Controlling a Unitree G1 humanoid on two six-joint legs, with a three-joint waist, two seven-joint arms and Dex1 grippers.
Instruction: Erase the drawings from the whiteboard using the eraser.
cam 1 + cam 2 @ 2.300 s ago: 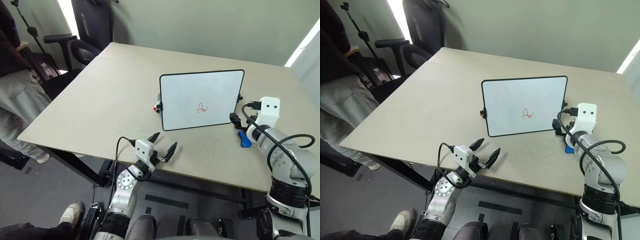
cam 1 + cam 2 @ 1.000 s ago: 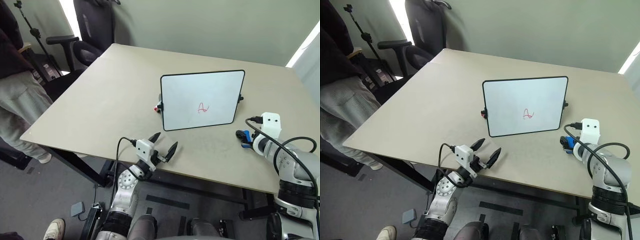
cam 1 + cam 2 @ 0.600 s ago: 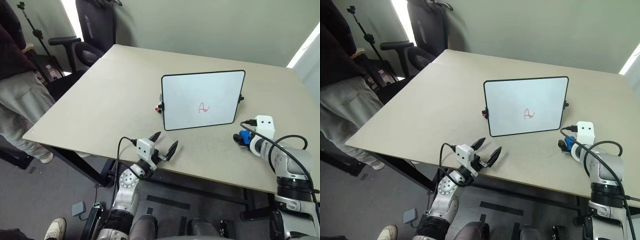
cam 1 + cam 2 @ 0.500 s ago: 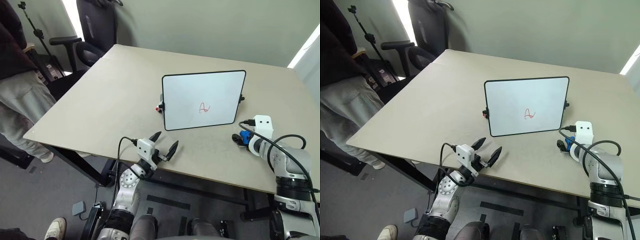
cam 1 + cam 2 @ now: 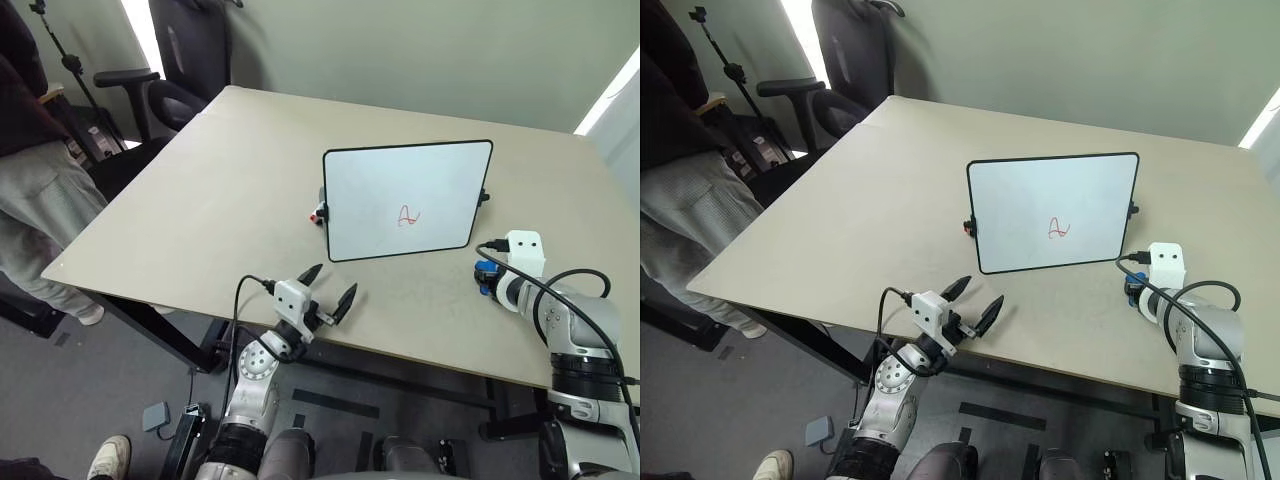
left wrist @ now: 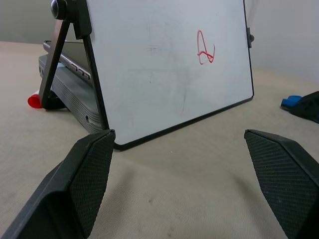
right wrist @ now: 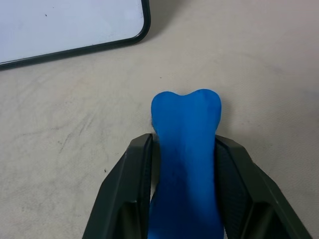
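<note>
Beige table point(image 5: 200, 190) bears the whiteboard point(image 5: 400, 180); right gripper point(image 7: 182, 149) is clamped on the eraser point(image 7: 185, 124) beside its right corner, left gripper point(image 5: 327, 290) spread; lift squarely toward the drawings point(image 5: 406, 215).

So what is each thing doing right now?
whiteboard: propped up on the table, tilted back on its stand.
drawings: red scribble, not wiped off yet.
eraser: on the table, squeezed between the fingers.
right gripper: shut on the eraser.
left gripper: open, holding nothing.
</note>
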